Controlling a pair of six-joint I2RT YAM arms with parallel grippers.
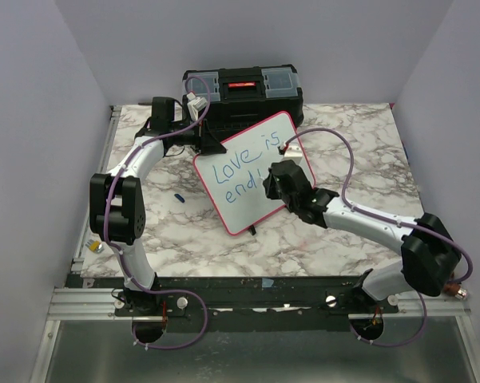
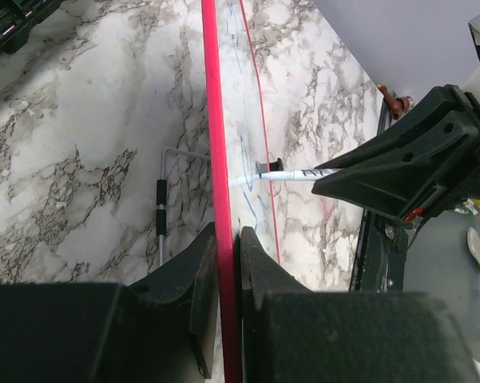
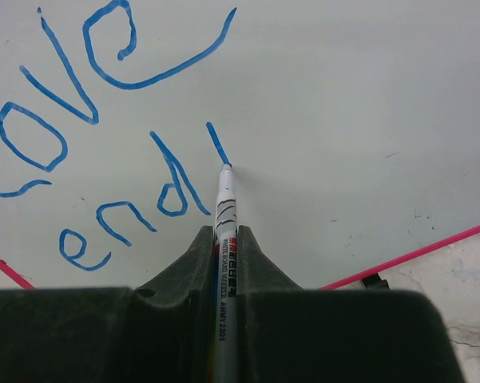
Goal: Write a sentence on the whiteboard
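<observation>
Currently: whiteboard [image 1: 287,132] stands tilted at the middle of the marble worktop [image 1: 359,152], just in front of a black toolbox [image 1: 243,96].

- Left end effector [image 2: 225,239]: fingers together on the board's pink-red frame, at its upper left corner.
- Right end effector [image 3: 224,239]: clamped on a white marker [image 3: 225,203]. The tip touches the board at the lower end of a short blue stroke, right of "end".
- Sentence [image 1: 238,171]: blue, "Love is" above, "end" below.

Surroundings: a small blue piece [image 1: 179,197] lies on the worktop left of the board, apart from it. A wire leg with a black sleeve [image 2: 160,217] shows behind the board in the left wrist view. The right arm reaches across the board's lower right part.

Containers: toolbox lid is down, so the contents are not visible. Two small lidded trays sit on top; I cannot tell what is in them.

Hard to read: from above, the right arm covers the end of the second line. A small object at the worktop's left edge [image 1: 98,247] is too small to identify.
</observation>
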